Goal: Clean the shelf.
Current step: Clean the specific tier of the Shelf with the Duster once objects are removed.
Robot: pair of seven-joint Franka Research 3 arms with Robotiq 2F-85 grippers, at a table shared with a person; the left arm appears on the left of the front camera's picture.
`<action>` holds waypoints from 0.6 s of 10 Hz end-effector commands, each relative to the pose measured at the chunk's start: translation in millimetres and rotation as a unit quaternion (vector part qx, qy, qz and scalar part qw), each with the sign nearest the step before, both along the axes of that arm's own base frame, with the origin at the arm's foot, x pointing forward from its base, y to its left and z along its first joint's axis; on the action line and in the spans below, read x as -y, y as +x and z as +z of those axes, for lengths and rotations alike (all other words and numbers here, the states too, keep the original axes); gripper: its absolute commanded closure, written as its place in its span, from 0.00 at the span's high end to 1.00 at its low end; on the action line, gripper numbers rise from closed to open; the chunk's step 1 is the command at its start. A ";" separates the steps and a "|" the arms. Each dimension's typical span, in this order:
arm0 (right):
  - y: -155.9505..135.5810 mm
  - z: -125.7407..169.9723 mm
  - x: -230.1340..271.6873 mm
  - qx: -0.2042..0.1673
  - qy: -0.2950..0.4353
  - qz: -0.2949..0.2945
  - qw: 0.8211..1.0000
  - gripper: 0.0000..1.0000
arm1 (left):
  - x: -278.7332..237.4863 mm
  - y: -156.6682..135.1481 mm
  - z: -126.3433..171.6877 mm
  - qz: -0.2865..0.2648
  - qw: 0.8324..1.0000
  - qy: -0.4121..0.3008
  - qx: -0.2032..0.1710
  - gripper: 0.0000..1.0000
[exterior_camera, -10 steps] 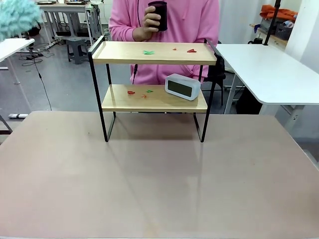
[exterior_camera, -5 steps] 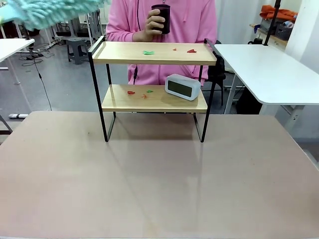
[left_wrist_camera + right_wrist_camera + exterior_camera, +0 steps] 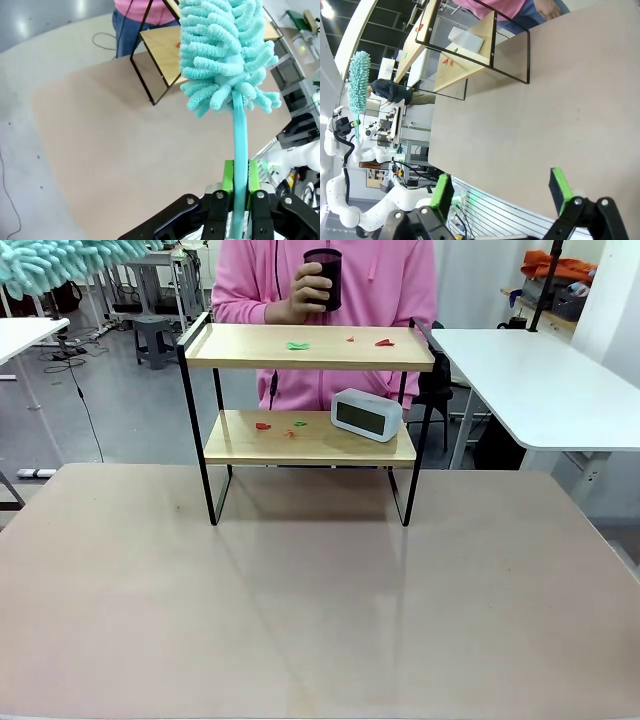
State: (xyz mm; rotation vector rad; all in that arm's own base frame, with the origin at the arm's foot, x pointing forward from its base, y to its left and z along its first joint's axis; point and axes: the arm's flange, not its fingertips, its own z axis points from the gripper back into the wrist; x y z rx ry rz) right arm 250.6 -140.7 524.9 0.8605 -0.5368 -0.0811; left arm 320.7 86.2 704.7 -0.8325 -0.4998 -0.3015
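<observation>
Front view: the shelf (image 3: pixel 240 445) stands at the far edge of the surface (image 3: pixel 320 600), its long boards running left to right and its open side facing the robot. A grey clock (image 3: pixel 366 413) sits on the lower board, and red and green scraps (image 3: pixel 298 345) lie on both. Left wrist view adds the left gripper (image 3: pixel 241 176), jaws clamped on the handle of a teal duster (image 3: pixel 225 50). Right wrist view shows the right gripper (image 3: pixel 501 192), jaws wide apart and empty, above the surface

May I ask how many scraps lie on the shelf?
6. Top board: green scrap, tiny red scrap, larger red scrap. Lower board: red bit, green bit, orange bit. The clock may hide more.
</observation>
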 end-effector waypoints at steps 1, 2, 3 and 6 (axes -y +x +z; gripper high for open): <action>1.2 1.2 1.5 0.017 0.007 0.007 1.000 1.00 | 18.6 10.4 7.9 0.025 0.999 -0.009 -0.019 0.12; 1.2 1.2 1.5 0.017 0.007 0.007 1.000 1.00 | 53.8 18.2 26.7 0.037 0.998 0.024 -0.046 0.12; 1.2 1.2 1.5 0.017 0.007 0.007 1.000 1.00 | 93.3 19.9 43.1 -0.009 0.997 0.053 -0.048 0.12; 1.2 1.2 1.5 0.017 0.007 0.007 1.000 1.00 | 176.4 25.0 63.0 0.046 0.989 0.121 -0.067 0.12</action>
